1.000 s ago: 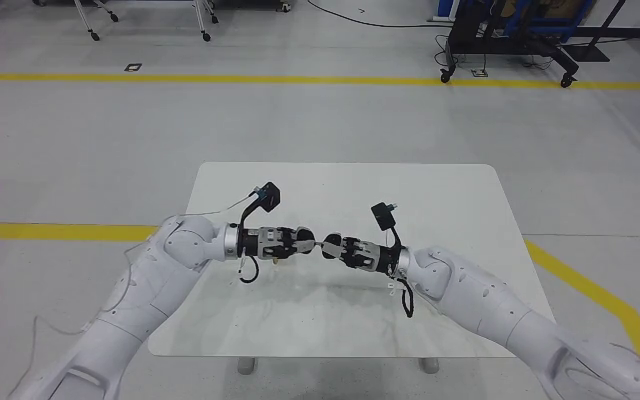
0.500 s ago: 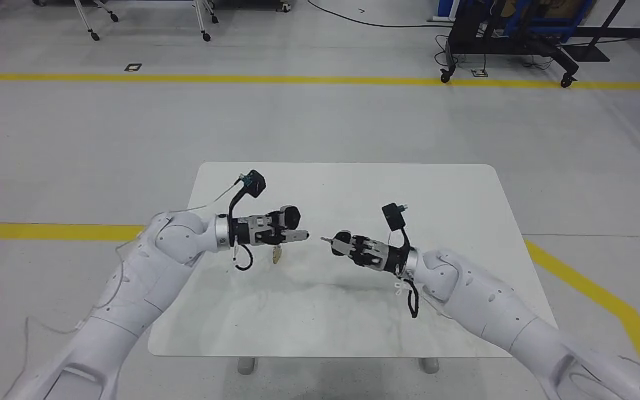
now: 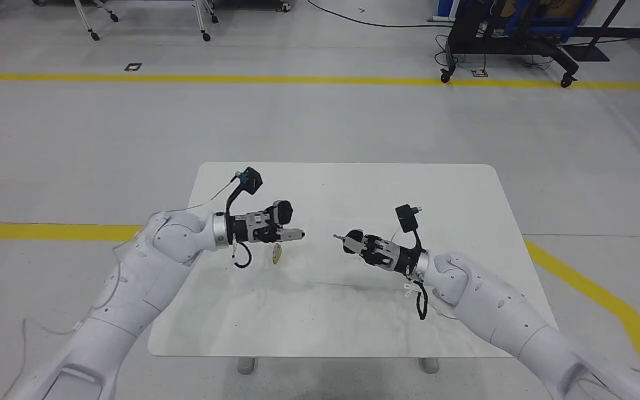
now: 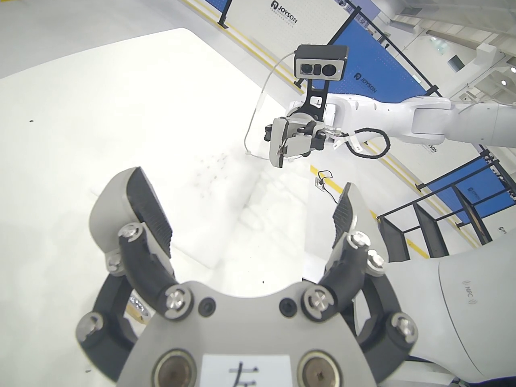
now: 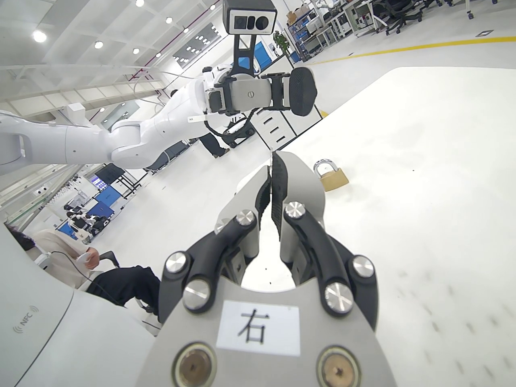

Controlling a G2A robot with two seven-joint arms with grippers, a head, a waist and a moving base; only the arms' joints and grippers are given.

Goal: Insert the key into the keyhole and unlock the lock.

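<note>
A brass padlock (image 3: pixel 277 256) with a silver shackle lies on the white table (image 3: pixel 450 190), also seen in the right wrist view (image 5: pixel 333 177). My left gripper (image 3: pixel 296 237) hovers well above and beside it, open with nothing between its fingers (image 4: pixel 139 203). My right gripper (image 3: pixel 347 241) hangs a short way to the right, shut on a thin key (image 3: pixel 338 238) whose tip pokes out toward the left gripper. In the right wrist view the key (image 5: pixel 270 155) shows edge-on at the closed fingertips (image 5: pixel 278 171), with the padlock beyond them.
Small dark specks mark the table top (image 4: pixel 209 167). Open table surface lies all around both arms. A yellow floor line (image 3: pixel 300 79) runs behind the table, with carts and racks (image 3: pixel 510 40) far back.
The grippers were joined tip to tip a second ago; they have drawn apart. The left gripper opened and the padlock dropped to the table. The right gripper pulled back right with the key.
</note>
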